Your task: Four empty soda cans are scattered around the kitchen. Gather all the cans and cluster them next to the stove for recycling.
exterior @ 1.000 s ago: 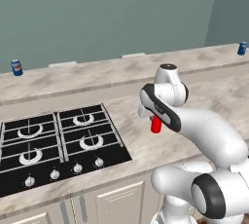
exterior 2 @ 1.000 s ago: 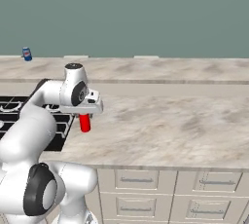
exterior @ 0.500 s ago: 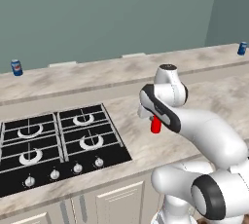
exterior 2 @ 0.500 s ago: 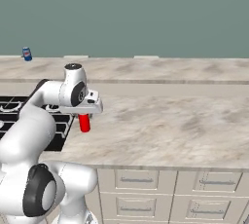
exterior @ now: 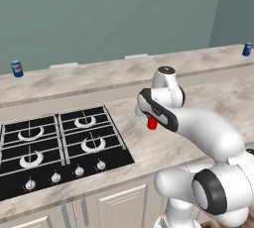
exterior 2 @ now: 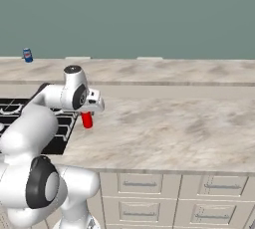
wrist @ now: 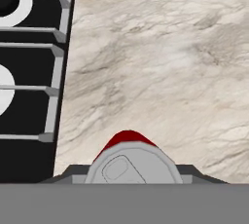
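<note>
far left on the raised back ledge of the marbled beige counter [exterior: 124,145], a small blue can [exterior: 17,68] with a white band, lettering too small to read. then the flat black stove [exterior: 54,145] with silver burners, grates and round knobs, and just right of it the gripper [exterior 2: 87,118] clamped wide on a plain red can [exterior: 152,123], silver pull-tab top, held above the counter. far right, another blue can [exterior: 246,49] on the ledge.

No readable text or labels anywhere.
</note>
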Motion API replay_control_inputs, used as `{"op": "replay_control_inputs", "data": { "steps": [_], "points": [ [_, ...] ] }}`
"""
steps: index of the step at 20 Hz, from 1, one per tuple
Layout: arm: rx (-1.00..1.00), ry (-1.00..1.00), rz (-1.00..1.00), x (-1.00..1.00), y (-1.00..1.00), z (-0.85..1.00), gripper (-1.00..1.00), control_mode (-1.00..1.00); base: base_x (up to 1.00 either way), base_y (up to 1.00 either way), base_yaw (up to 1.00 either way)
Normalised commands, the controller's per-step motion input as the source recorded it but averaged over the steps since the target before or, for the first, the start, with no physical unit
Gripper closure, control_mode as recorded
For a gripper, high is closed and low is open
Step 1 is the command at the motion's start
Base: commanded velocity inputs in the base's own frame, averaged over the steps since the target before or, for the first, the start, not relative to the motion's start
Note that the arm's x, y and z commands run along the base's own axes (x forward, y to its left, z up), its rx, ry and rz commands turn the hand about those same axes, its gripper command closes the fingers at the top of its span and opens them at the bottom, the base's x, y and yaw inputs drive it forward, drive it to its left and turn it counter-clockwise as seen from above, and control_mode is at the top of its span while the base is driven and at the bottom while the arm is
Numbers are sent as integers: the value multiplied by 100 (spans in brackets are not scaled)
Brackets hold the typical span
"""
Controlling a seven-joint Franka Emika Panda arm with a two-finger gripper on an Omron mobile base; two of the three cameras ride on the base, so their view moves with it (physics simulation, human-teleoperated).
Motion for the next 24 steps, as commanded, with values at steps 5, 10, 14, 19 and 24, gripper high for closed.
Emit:
{"op": "replay_control_inputs", "data": {
  "steps": [5, 10, 14, 19, 24],
  "points": [
    [10, -1, 0, 39, 15, -16, 100, -100, 0, 0, 0],
    [7, 0, 0, 15, 16, -29, 100, -100, 0, 0, 0],
    [0, 0, 0, 3, 10, -31, 100, -100, 0, 0, 0],
    [0, 0, 0, 0, 7, -22, 100, -100, 0, 0, 0],
    [0, 0, 0, 1, 3, -17, 100, -100, 0, 0, 0]
  ]
}}
